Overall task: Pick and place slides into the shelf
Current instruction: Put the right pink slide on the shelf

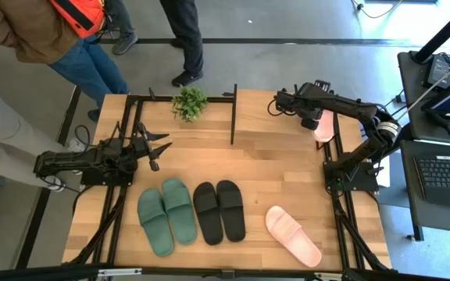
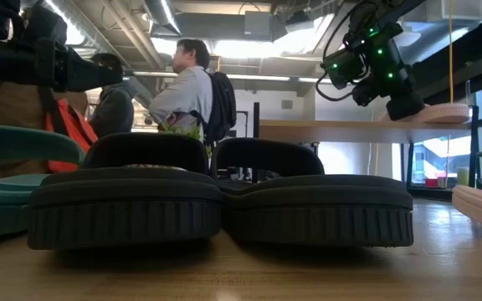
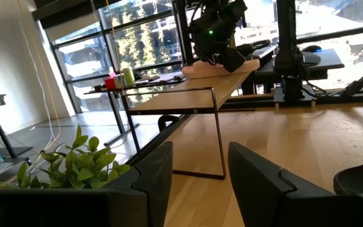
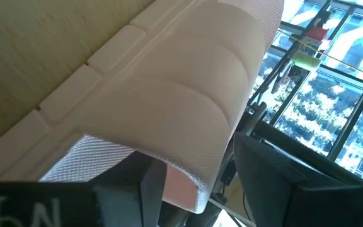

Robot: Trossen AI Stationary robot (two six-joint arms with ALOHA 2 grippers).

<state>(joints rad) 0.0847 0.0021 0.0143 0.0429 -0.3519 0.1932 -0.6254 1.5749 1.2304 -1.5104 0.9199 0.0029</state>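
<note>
High view shows the right gripper (image 1: 316, 122) over the right end of the shelf (image 1: 276, 117), with one pink sandal (image 1: 324, 125) lying on the top plank and jutting past its edge. From the right wrist view the pink sandal (image 4: 169, 101) rests flat on the wood with its strap between the dark fingers (image 4: 276, 183), and a gap shows on at least one side, so the jaws look parted rather than pinching. I judge the sandal has just been set down and let go, which would explain why the arm sits so close above it. Low view agrees: the sandal (image 2: 442, 111) lies on the plank under the gripper (image 2: 404, 104), its sole level with the board.

The left gripper (image 1: 156, 150) waits near the left side of the table (image 1: 280, 168), beside a small potted plant (image 1: 189, 102), its fingers (image 3: 257, 183) standing apart and holding nothing. That keeps it clear of the right arm's reach to the shelf.

Still on the table near its front edge are the green pair (image 1: 166, 215), the black pair (image 1: 219, 211) just beside them, and the other pink sandal (image 1: 291, 234) lying apart at an angle. Lined up there, they are easy for either arm to reach. By my reckoning one of six sandals is placed, so most of the job is left
</note>
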